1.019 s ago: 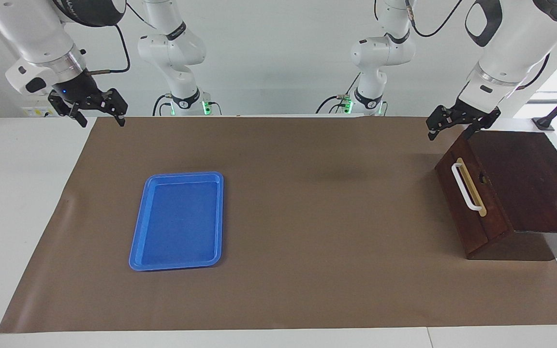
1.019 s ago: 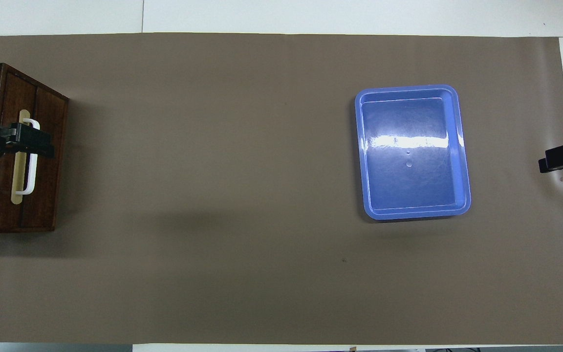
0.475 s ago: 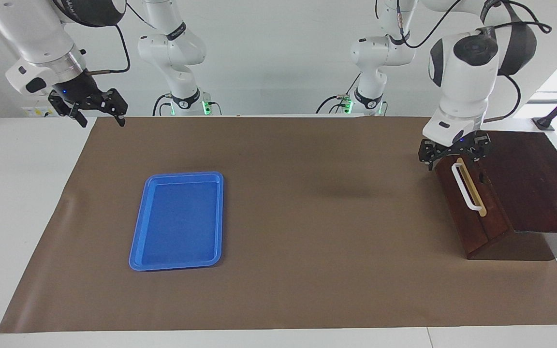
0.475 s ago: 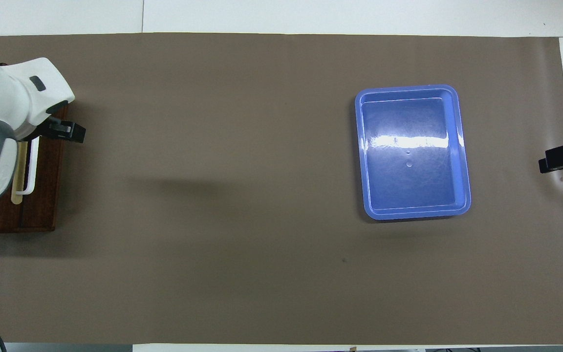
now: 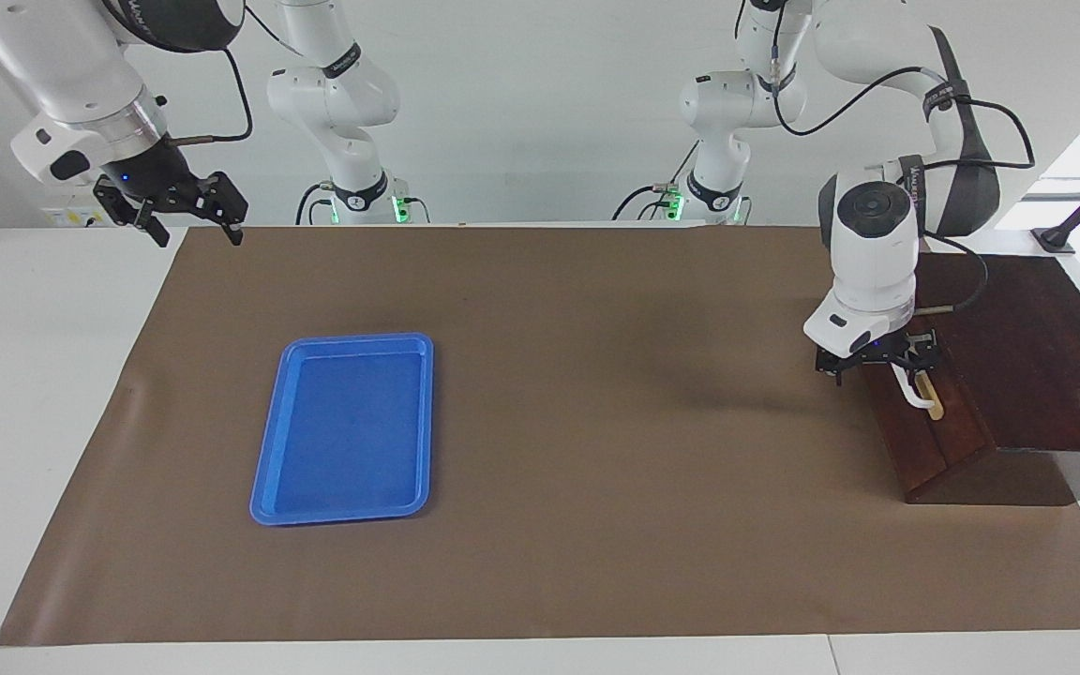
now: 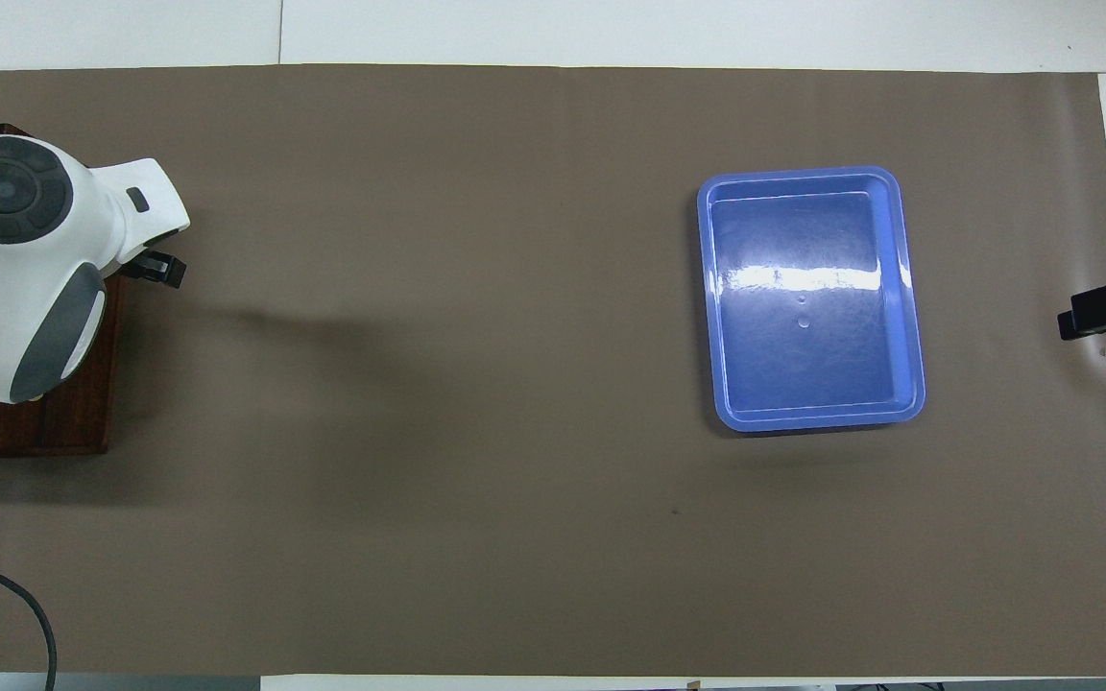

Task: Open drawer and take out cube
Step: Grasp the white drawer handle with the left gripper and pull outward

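handle [image 5: 915, 395] hidden from overhead

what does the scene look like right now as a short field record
drawer: shut, at the left arm's end of the table
handle: white bar on a tan strip, partly covered by the left tool
left tool: open, down at the handle; contact unclear
right tool: open, waiting over the table edge at the right arm's end
blue tray: empty, toward the right arm's end
cube: not visible
brown mat: covers the table
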{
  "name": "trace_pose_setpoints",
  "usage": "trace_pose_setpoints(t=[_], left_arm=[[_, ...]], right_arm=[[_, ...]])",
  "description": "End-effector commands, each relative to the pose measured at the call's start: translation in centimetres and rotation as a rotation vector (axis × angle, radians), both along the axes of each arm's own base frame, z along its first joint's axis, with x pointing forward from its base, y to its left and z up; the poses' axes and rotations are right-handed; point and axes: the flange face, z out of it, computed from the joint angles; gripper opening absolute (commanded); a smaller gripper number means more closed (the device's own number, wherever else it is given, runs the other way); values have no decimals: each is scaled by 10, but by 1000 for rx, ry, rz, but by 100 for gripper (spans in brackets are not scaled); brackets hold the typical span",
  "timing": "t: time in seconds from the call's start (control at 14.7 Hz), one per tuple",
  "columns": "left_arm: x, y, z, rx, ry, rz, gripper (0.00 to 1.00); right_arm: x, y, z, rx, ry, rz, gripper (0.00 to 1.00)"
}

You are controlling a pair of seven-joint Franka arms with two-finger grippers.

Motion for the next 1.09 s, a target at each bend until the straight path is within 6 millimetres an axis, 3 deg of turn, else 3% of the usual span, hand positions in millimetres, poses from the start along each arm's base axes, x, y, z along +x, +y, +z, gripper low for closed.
trace_pose_setpoints(t=[0.0, 0.34, 0.61, 0.75, 1.02], left_arm=[[-12, 13, -20, 7, -11, -18, 100], [-14, 25, -25, 41, 9, -13, 100], [-17, 21, -47, 50, -3, 34, 100], [-10, 4, -50, 19, -50, 82, 100], [-9, -71, -60, -47, -109, 172, 100]], right_arm=[[-6, -2, 0, 18, -6, -13, 100], [-6, -1, 0, 18, -6, -11, 100], [-7, -2, 1, 18, -4, -13, 100], [-7, -2, 0, 18, -3, -11, 100], [-7, -2, 0, 18, -3, -11, 100]])
